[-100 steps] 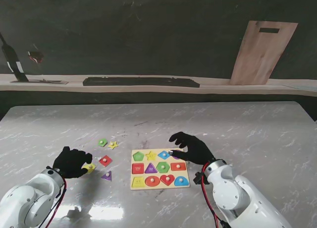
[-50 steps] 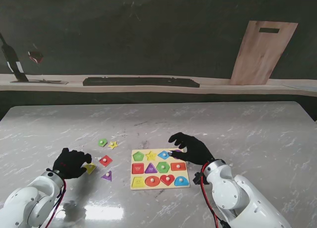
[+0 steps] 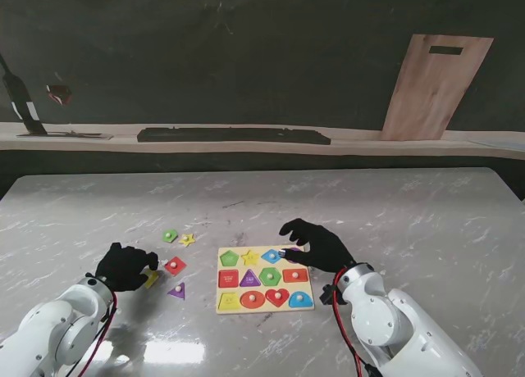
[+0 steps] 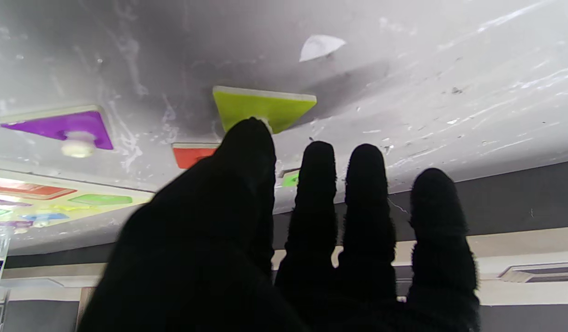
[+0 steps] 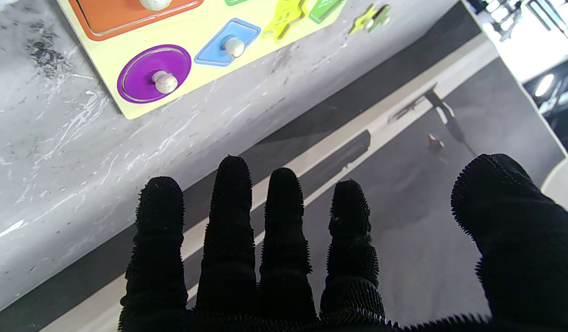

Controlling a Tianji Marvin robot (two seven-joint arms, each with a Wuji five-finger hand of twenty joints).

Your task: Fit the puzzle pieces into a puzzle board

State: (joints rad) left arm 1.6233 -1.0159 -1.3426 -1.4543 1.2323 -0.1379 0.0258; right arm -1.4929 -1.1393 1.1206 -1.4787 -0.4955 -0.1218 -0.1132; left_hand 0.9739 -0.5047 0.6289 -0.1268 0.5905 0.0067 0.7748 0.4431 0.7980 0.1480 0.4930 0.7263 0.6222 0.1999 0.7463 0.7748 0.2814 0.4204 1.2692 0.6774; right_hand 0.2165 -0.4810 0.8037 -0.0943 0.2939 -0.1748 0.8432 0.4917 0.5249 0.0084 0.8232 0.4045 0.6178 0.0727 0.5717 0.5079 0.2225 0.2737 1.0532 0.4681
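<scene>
The yellow puzzle board (image 3: 263,266) lies in front of me with coloured shapes in its slots. My left hand (image 3: 123,266) rests to its left, fingers extended, over a yellow-green loose piece (image 3: 151,278). In the left wrist view the thumb (image 4: 249,152) covers that flat-lying piece's (image 4: 263,108) knob; nothing is lifted. My right hand (image 3: 316,244) hovers open over the board's far right corner, near the purple circle (image 5: 154,79) and blue diamond (image 5: 227,42) seated in the board (image 5: 182,27).
Loose pieces lie left of the board: a green one (image 3: 169,236), a yellow star (image 3: 188,239), a red one (image 3: 174,265) and a purple triangle (image 3: 176,291). A scrap of white paper (image 4: 320,46) lies on the marble. A ledge with a wooden board (image 3: 435,86) runs behind the table.
My left hand has shifted slightly to the right, over the yellow-green piece. The right hand and the board have not moved.
</scene>
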